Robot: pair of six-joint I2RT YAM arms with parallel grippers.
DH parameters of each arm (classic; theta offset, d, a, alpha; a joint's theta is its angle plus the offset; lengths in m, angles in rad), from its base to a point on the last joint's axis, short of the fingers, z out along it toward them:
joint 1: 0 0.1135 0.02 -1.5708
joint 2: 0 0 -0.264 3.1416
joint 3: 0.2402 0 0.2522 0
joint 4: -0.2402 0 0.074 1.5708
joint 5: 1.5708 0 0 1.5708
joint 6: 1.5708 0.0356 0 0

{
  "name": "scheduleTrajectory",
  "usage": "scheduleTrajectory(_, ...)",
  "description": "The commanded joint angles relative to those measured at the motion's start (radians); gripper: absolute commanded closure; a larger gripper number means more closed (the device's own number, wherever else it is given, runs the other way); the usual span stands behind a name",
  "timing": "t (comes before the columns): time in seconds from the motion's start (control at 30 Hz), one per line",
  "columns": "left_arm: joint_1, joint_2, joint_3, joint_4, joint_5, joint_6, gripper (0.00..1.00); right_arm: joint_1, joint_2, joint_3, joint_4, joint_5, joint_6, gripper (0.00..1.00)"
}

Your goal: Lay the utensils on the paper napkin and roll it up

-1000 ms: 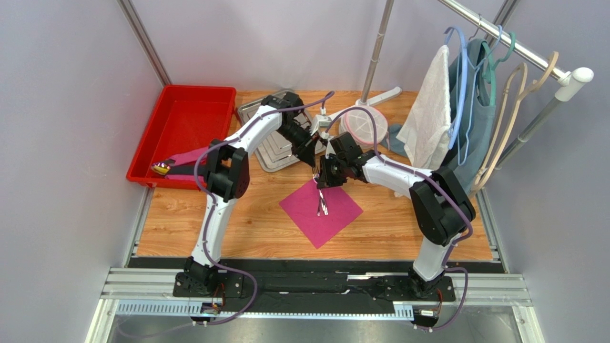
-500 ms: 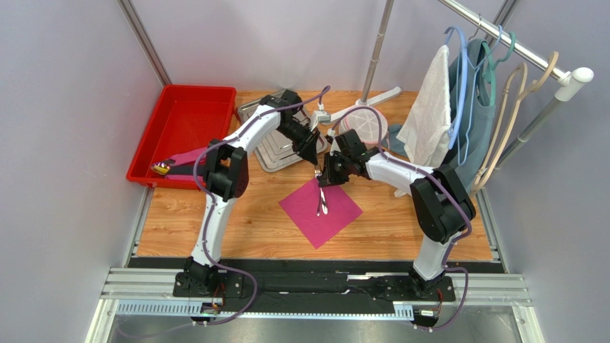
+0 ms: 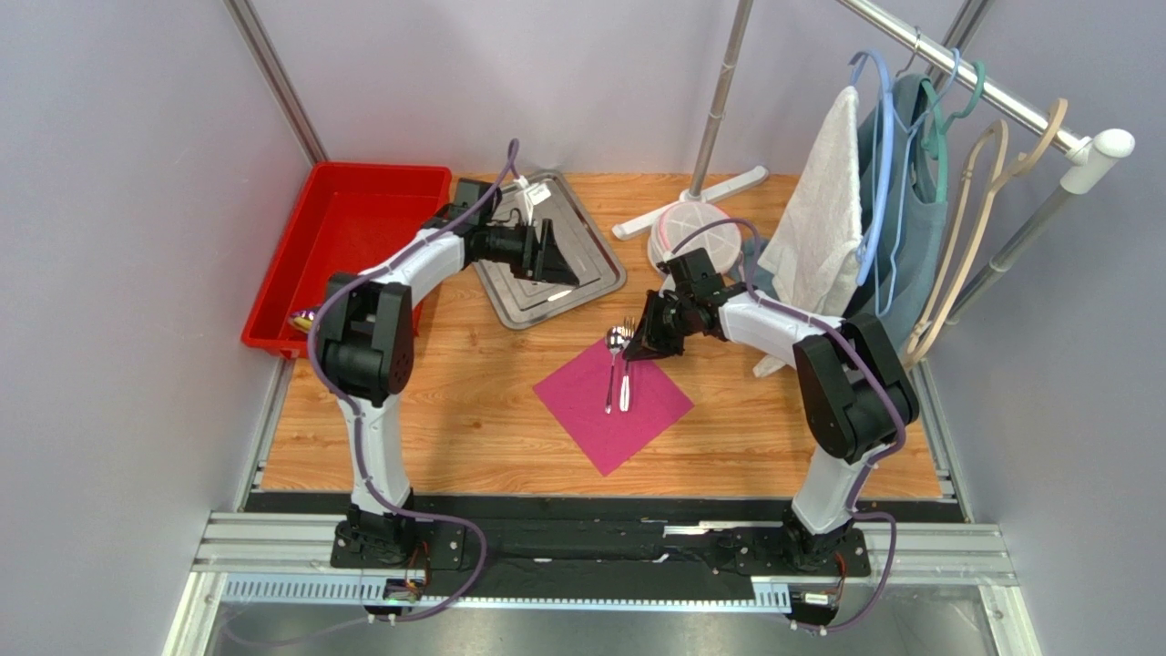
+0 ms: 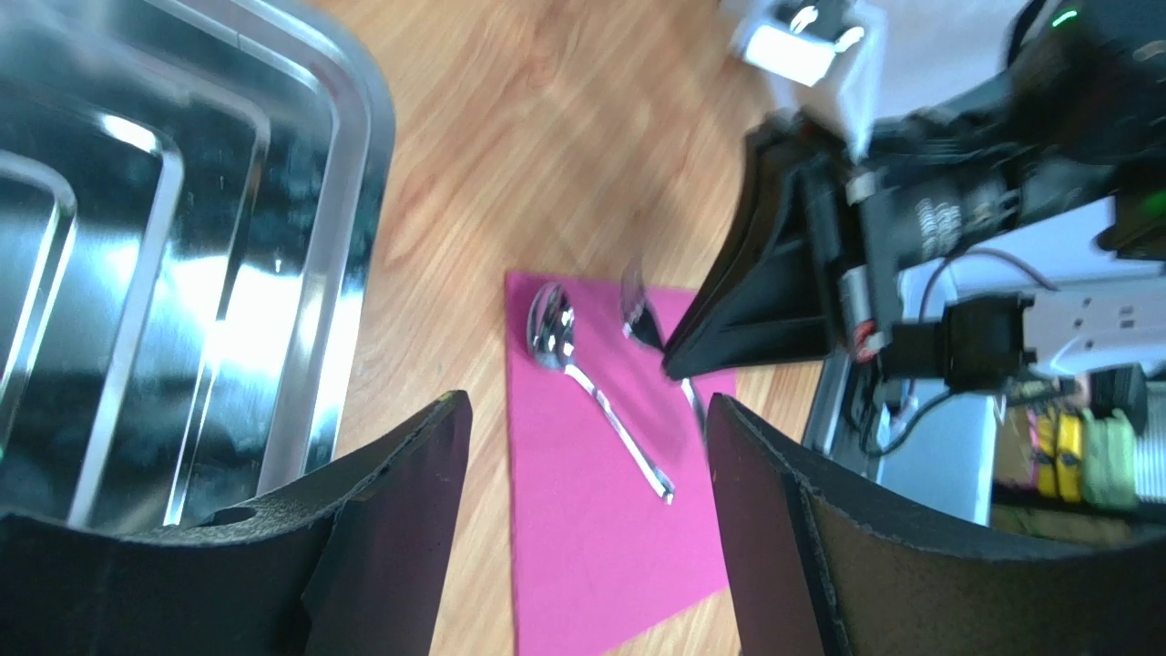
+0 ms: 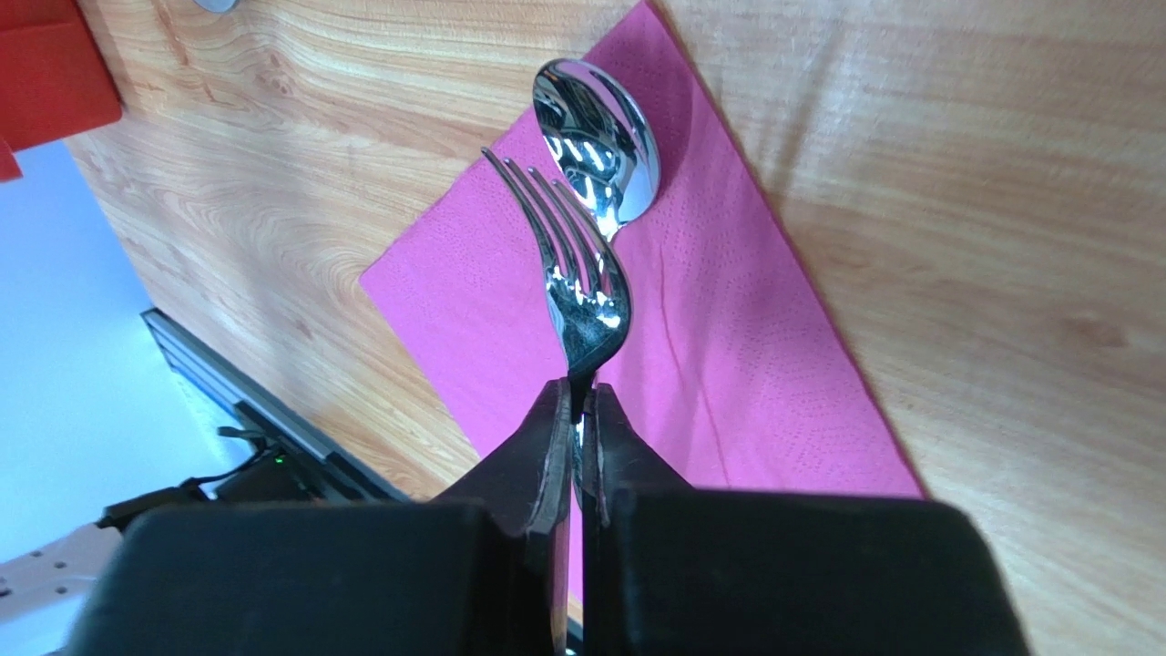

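The right gripper [image 5: 578, 399] is pinched tight on the fork [image 5: 582, 267] just behind its tines. The spoon [image 5: 598, 130] lies just ahead of it on the paper napkin [image 5: 739, 342]. The left gripper [image 4: 589, 438] hangs wide and empty beside the steel tray [image 4: 205, 274]. The cutlery looks stiff and slick, so I'd grip the narrow necks. The napkin looks flimsy; I'd take it by a corner.

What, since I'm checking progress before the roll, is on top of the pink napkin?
A spoon lies on the paper napkin. Beside it is a fork, pinched by the right gripper, whose fingers cover the fork's neck. Whether it touches the paper is unclear.
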Motion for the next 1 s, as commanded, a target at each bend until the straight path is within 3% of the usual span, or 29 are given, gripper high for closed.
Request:
scheduleTrajectory(0.0, -0.013, -0.133, -0.102, 0.321, -0.007, -0.204, 0.27, -0.001, 0.023, -0.002, 0.024, -0.026, 0.085, 1.0)
scheduleTrajectory(0.43, -0.013, -0.208, -0.243, 0.53, 0.005, -0.323, 0.25, -0.003, 0.076, -0.002, 0.047, -0.02, 0.128, 1.0)
scheduleTrajectory(0.97, -0.013, -0.193, -0.265, 0.564, 0.011, -0.357, 0.25, -0.003, 0.105, 0.003, 0.07, -0.058, 0.171, 1.0)
